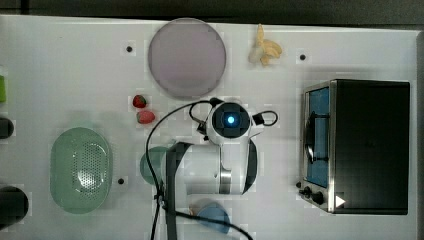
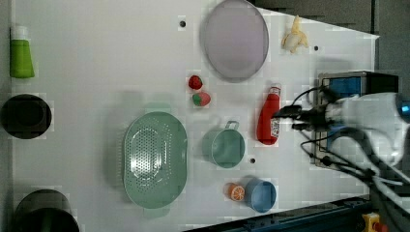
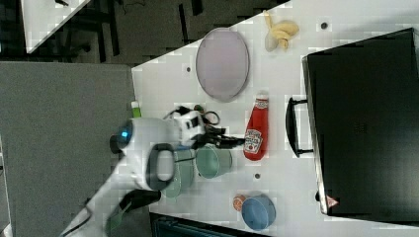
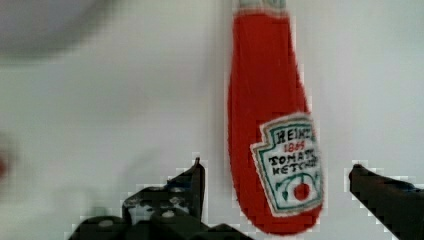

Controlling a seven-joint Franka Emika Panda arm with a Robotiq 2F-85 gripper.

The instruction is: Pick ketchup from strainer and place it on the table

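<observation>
The ketchup [image 4: 260, 100] is a red squeeze bottle with a white cap and a labelled base, lying flat on the white table [image 1: 60, 60]. In the left view the ketchup [image 2: 268, 118] rests between the lilac plate and the green cup, well apart from the strainer [image 2: 154, 159]. The pale green strainer [image 1: 81, 169] holds nothing. My gripper [image 4: 277, 172] is open, with one dark finger [image 4: 192, 185] on each side of the bottle's base and a gap on both sides. In the right view the gripper [image 3: 232, 138] reaches toward the ketchup [image 3: 256, 129] from the right view's left.
A lilac plate [image 1: 186, 56], a banana [image 1: 265, 50] and two strawberries [image 1: 142, 110] lie at the top view's upper part. A black toaster oven [image 1: 365, 145] stands at the top view's right. A green cup [image 2: 225, 147], a blue cup [image 2: 261, 195] and an orange half [image 2: 237, 192] sit close by.
</observation>
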